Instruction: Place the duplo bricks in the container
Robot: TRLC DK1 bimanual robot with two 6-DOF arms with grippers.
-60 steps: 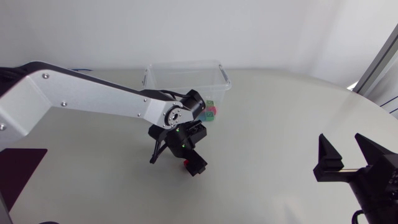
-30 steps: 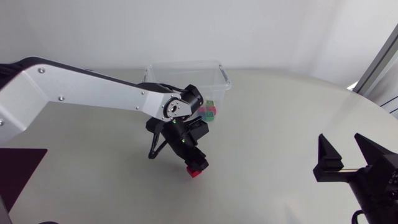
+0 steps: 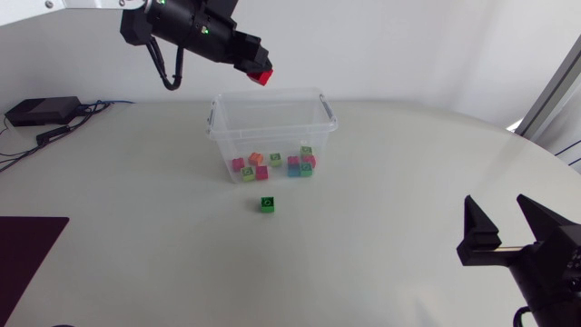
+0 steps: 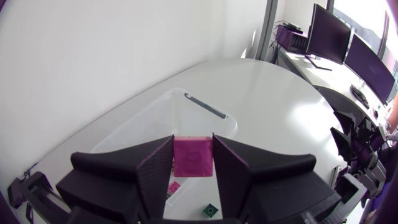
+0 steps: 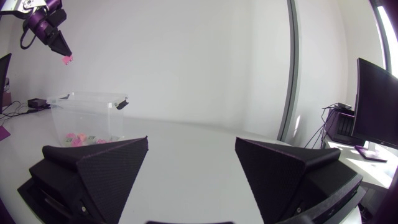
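Observation:
My left gripper [image 3: 261, 74] hangs high above the clear plastic container [image 3: 320, 98], shut on a red duplo brick [image 3: 264, 77]. In the left wrist view that brick [image 4: 193, 157] shows pink between the two fingers, with the container [image 4: 214, 127] far below. Several coloured bricks [image 3: 272, 163] lie inside the container. One green brick [image 3: 267, 203] sits on the table just in front of it. My right gripper [image 3: 506, 229] rests open near the table's right front, nothing between its fingers; its wrist view shows the container [image 5: 87, 115] far ahead.
A black box with cables [image 3: 41, 111] lies at the table's far left. A dark mat [image 3: 27, 245] sits at the left front edge.
My left arm shut on the red brick at the table in front of the container, then rose high above the container's back rim with it. The right arm kept still.

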